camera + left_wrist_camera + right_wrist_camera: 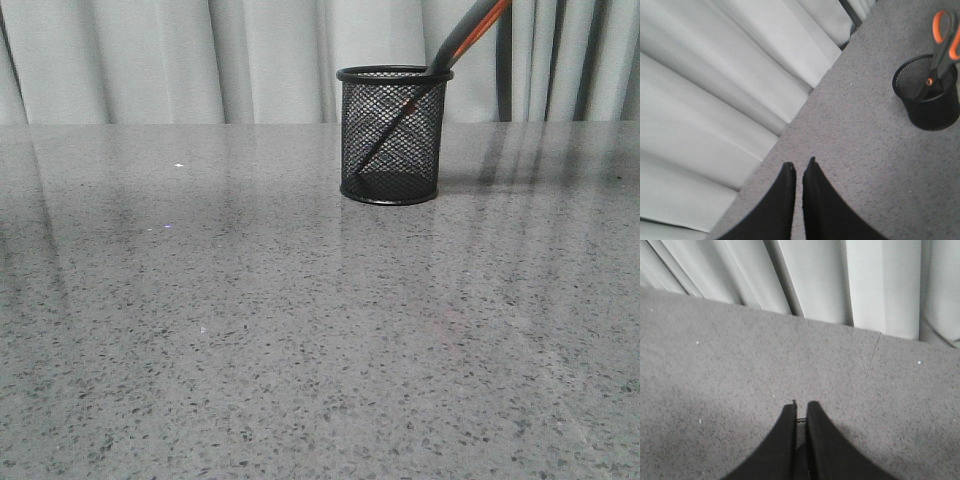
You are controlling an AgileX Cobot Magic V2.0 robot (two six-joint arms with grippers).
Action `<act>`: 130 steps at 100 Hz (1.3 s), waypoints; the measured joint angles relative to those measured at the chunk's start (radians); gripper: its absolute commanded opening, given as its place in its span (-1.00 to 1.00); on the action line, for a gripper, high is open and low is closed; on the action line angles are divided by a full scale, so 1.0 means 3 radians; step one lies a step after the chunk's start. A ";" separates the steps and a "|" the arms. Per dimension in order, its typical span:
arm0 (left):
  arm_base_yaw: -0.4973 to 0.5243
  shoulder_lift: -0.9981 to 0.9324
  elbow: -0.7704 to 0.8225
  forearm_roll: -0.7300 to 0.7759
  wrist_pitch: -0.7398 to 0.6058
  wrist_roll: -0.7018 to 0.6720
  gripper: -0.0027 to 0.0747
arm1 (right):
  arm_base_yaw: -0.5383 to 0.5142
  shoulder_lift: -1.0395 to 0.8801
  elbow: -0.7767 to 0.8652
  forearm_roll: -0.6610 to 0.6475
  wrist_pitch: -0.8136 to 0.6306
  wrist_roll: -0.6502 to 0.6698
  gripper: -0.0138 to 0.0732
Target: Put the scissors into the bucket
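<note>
A small black wire-mesh bucket (pixel 391 135) stands upright on a grey speckled stone surface (pixel 250 330), toward the far side and a little right of centre in the front view, with pale pleated curtains (pixel 200 60) hanging behind the far edge. The scissors (pixel 440 70) are inside the bucket, blades pointing down and handles up. They lean at a slant: the dark blades can be seen through the mesh running down toward the base, and the grey handles with orange lining rest against the rim on the right and stick out well above it, cut off by the top of the front view. Neither arm shows in the front view. In the left wrist view, the left gripper (pixel 798 170) hangs over bare surface near the curtain edge, its two black fingers (pixel 782 200) drawn almost together with only a thin gap at the tips and nothing between them; the bucket (pixel 935 110) and the scissors (pixel 942 50) in it lie well apart from this gripper. In the right wrist view, the right gripper (pixel 800 407) also sits above bare surface, its black fingers (pixel 825 450) nearly closed with a narrow slit between them, holding nothing.
</note>
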 measured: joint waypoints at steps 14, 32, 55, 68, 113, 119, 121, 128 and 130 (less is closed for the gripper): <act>0.0000 -0.0020 0.0088 0.0109 -0.0034 -0.0238 -0.99 | 0.0000 -0.0200 0.0295 0.0005 -0.0252 -0.0060 -0.83; 0.0057 -0.0254 0.0552 0.0153 -0.0369 -0.0368 -0.99 | 0.0000 -0.0653 0.1083 0.0008 -0.0927 -0.0203 -0.83; 0.0230 -0.0988 0.1912 -0.0195 -0.1662 -0.0407 -0.99 | 0.0000 -0.1417 0.2482 0.0027 -0.2159 -0.0247 -0.83; 0.0243 -0.1503 0.2760 -0.0428 -0.2454 -0.0409 -0.99 | 0.0000 -0.1908 0.3232 0.0034 -0.2661 -0.0252 -0.83; 0.0243 -0.3048 0.4452 -0.1266 -0.3344 -0.0421 -0.99 | 0.0000 -0.3638 0.5066 0.0068 -0.3170 -0.0260 -0.83; 0.0243 -0.3119 0.4493 -0.1322 -0.3344 -0.0435 -0.99 | 0.0000 -0.3776 0.5155 0.0074 -0.3185 -0.0260 -0.83; 0.0243 -0.3136 0.4491 -0.1345 -0.3344 -0.0435 -0.99 | 0.0000 -0.3810 0.5183 0.0074 -0.3192 -0.0260 -0.83; 0.0243 -0.3167 0.4500 -0.1404 -0.3363 -0.0436 -0.99 | 0.0000 -0.3873 0.5259 0.0074 -0.3193 -0.0260 -0.83; 0.0243 -0.3167 0.4500 -0.1407 -0.3371 -0.0436 -0.99 | 0.0000 -0.3882 0.5273 0.0074 -0.3193 -0.0260 -0.83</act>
